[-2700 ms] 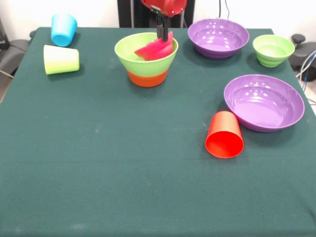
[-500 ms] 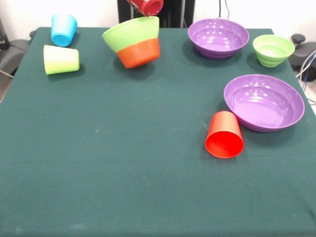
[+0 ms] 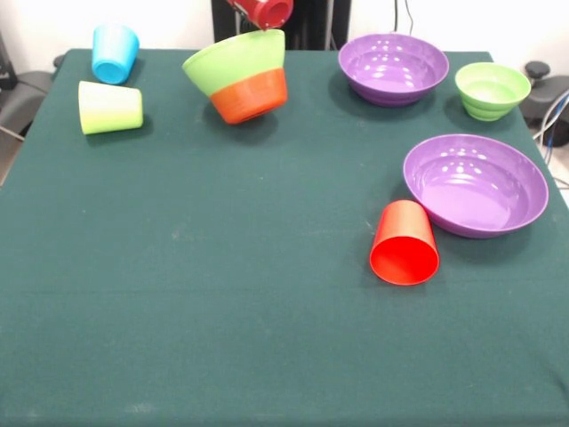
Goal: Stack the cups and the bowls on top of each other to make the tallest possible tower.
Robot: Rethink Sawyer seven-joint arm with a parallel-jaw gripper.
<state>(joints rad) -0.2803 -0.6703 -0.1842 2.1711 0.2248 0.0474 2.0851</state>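
Fingers: hidden; whether they are apart or together cannot be told.
Arm: a red part [image 3: 264,12] shows at the top edge, at the tower's far rim.
Tower [image 3: 238,75]: lime-green bowl nested over an orange one, tilted, mouth turned away.
Cups, all on their sides: sky blue cup [image 3: 115,52], lime green cup [image 3: 109,107], red cup [image 3: 404,242] just beside the nearer purple bowl [image 3: 476,184].
Far edge: second purple bowl [image 3: 393,68], small green bowl [image 3: 492,90], on the green table [image 3: 222,294].

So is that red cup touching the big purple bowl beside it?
Cannot tell. In the front view the red cup meets the purple bowl without any visible gap, perhaps only overlapping.
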